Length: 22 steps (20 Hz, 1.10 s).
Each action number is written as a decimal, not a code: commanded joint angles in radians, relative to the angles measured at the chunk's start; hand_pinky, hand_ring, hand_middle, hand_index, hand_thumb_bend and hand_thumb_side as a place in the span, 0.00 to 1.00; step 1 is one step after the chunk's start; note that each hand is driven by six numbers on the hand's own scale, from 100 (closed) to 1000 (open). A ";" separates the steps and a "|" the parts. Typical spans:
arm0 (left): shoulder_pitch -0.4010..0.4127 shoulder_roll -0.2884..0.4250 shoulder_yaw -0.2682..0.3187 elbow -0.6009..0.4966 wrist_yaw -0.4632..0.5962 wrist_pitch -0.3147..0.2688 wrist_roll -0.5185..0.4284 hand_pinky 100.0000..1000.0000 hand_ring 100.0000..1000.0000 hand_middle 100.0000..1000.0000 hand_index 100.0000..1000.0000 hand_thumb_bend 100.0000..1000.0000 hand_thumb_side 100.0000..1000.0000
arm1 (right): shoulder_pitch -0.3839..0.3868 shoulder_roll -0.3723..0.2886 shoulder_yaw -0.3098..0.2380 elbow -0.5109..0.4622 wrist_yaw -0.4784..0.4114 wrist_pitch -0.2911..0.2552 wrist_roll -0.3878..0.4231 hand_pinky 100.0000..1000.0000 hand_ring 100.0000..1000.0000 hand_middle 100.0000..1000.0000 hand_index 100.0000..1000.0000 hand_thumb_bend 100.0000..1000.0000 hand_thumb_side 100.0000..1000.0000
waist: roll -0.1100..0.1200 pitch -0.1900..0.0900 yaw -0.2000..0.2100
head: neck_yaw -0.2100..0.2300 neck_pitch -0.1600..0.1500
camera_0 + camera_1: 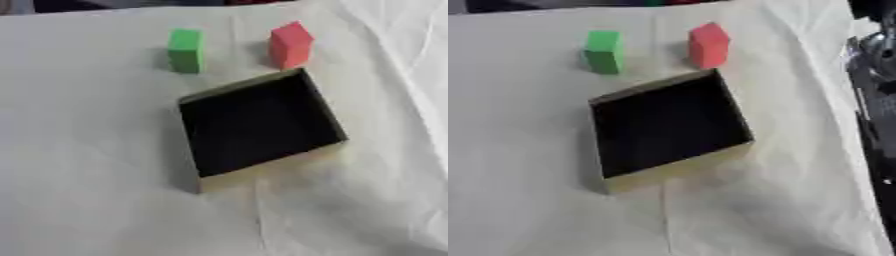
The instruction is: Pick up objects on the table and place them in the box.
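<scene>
Box open, dark inside — on white cloth.
Green block and red block upright beyond it, apart — my hands' state: cannot tell, only the right shows, at the edge.

White-clothed table bears a black box, green block, red block

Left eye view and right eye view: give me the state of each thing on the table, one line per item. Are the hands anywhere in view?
Box: open at the top, dark inside, nothing visible in it, sitting askew on the cloth.
Green block: upright on the cloth beyond the box, apart from it, not yet placed.
Red block: upright beyond the box's far corner, apart from the green block, not yet placed.
White cloth: spread over the table, creased.
Hands: only the right in view, at the right edge.
</scene>
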 commanded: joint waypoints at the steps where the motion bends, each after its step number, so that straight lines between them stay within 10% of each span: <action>1: -0.010 0.016 0.010 -0.014 0.000 -0.001 0.002 0.74 0.61 0.66 0.87 0.04 0.83 | -0.013 -0.018 -0.009 -0.009 0.002 -0.001 -0.002 0.85 0.69 0.62 0.95 0.00 1.00 | 0.000 -0.021 0.000 | 0.006 -0.010; 9: -0.011 0.016 0.009 -0.014 0.001 -0.002 0.000 0.74 0.61 0.66 0.87 0.04 0.83 | -0.043 -0.009 0.004 0.005 0.000 -0.002 0.004 0.85 0.70 0.63 0.95 0.00 0.99 | -0.001 -0.025 0.003 | 0.005 0.009; 22: -0.009 0.014 -0.003 -0.014 0.013 -0.005 -0.020 0.75 0.61 0.66 0.87 0.04 0.82 | -0.322 0.147 0.085 0.257 -0.037 0.089 0.017 0.89 0.78 0.75 0.98 0.00 1.00 | 0.000 -0.057 0.023 | -0.009 0.039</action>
